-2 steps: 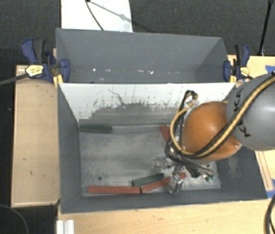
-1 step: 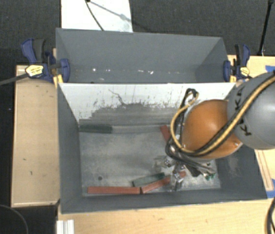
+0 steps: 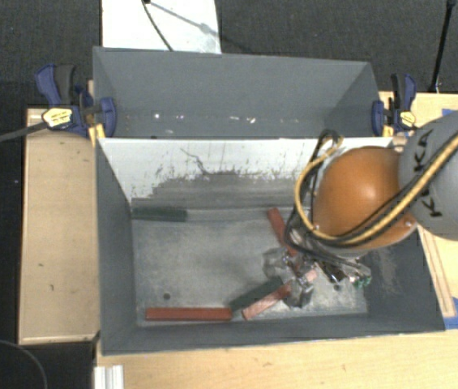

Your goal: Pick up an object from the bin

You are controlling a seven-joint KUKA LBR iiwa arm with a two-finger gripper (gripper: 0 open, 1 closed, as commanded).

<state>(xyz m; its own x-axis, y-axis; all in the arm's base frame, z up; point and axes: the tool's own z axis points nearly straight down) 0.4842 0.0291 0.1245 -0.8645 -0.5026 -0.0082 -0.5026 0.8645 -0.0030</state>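
Note:
My gripper (image 3: 297,282) is low over the bin's floor, right of the middle and near the front wall. Right under it lie a dark green stick (image 3: 250,299) and a reddish-pink stick (image 3: 264,305), side by side and slanting toward the front left; their right ends run under the gripper. A red-brown stick (image 3: 276,222) leans just behind the gripper, its lower end hidden by the arm.
A long red-brown bar (image 3: 188,314) lies along the front wall at the left. A dark green bar (image 3: 159,214) rests at the back left of the floor. The arm's orange cover and cables hang over the bin's right part.

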